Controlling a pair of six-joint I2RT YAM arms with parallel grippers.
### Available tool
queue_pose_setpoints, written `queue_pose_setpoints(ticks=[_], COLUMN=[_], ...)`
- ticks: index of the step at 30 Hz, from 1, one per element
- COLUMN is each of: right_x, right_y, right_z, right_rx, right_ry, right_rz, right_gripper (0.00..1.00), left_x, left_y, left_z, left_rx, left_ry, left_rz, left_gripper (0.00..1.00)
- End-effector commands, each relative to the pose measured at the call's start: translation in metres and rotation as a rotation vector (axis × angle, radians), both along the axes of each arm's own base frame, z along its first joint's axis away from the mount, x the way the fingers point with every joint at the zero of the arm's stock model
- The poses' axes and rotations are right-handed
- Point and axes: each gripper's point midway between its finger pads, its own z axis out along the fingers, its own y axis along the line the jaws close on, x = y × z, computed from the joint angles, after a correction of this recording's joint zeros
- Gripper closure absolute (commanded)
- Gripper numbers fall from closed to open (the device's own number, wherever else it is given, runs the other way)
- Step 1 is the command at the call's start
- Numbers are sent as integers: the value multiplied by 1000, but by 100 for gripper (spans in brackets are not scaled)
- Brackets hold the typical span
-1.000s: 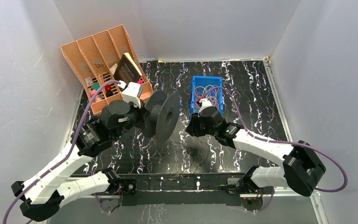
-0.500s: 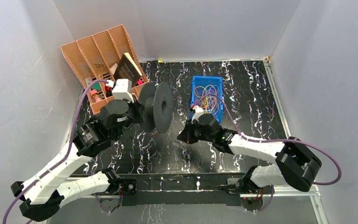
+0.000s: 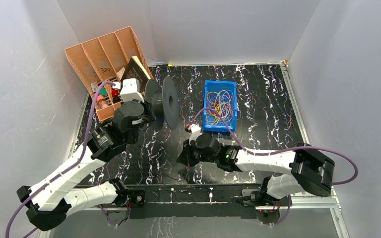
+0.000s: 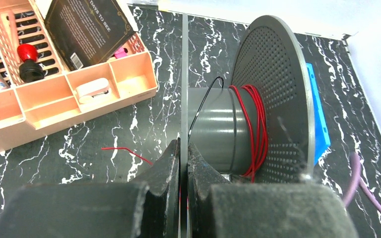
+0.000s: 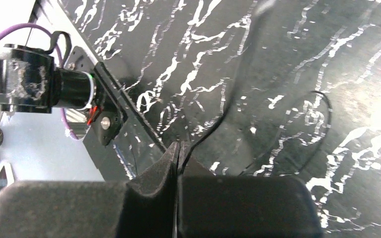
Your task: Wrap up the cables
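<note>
A grey spool (image 3: pixel 170 100) is held on edge over the left middle of the table. My left gripper (image 4: pixel 182 144) is shut on its near flange (image 4: pixel 184 74), seen edge-on. Red cable (image 4: pixel 252 130) is wound round the hub, and a loose red end (image 4: pixel 124 151) hangs over the table. A thin black cable (image 4: pixel 204 101) leaves the hub. My right gripper (image 3: pixel 183 156) hangs low near the table's front, and in the right wrist view this right gripper (image 5: pixel 177 148) is shut on the black cable (image 5: pixel 218 123). More of that cable lies in a loop (image 5: pixel 322 106). A tangle of coloured cables (image 3: pixel 221 103) fills the blue bin (image 3: pixel 205 101).
A peach organiser (image 3: pixel 87 52) with a dark book (image 3: pixel 136 73) and small items stands at the back left, close behind the spool. The arms' base rail (image 3: pixel 198 191) runs along the near edge. White walls close in three sides.
My right gripper has moved left and toward the near edge and has shut on the black cable. The left arm has carried the spool back and turned it edge-on.
</note>
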Motion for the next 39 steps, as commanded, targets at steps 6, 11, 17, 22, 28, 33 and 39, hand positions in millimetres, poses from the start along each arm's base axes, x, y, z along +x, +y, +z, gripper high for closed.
queue_pose_setpoints(ticks=[6, 11, 17, 22, 28, 33, 39], right_x=[-25, -45, -51, -45, -31, -17, 10], right_y=[36, 42, 41, 33, 20, 10, -6], right_z=[45, 59, 84, 117, 159, 176, 192], right_rx=[1, -25, -36, -44, -88, -183, -247], right_ry=[-136, -185, -224, -267, -337, -418, -481], right_rz=[25, 54, 60, 37, -10, -24, -18], right_gripper=[100, 100, 100, 100, 100, 100, 100], left_x=[20, 26, 33, 31, 26, 19, 8], left_y=[9, 7, 2, 3, -3, -13, -21], left_z=[24, 15, -6, -33, -60, -74, -85], left_rx=[-18, 24, 122, 201, 283, 336, 407], left_ry=[-99, -93, -55, -5, 65, 111, 156], left_rz=[131, 148, 138, 122, 45, -67, -200], left_gripper=[100, 100, 100, 100, 100, 100, 100])
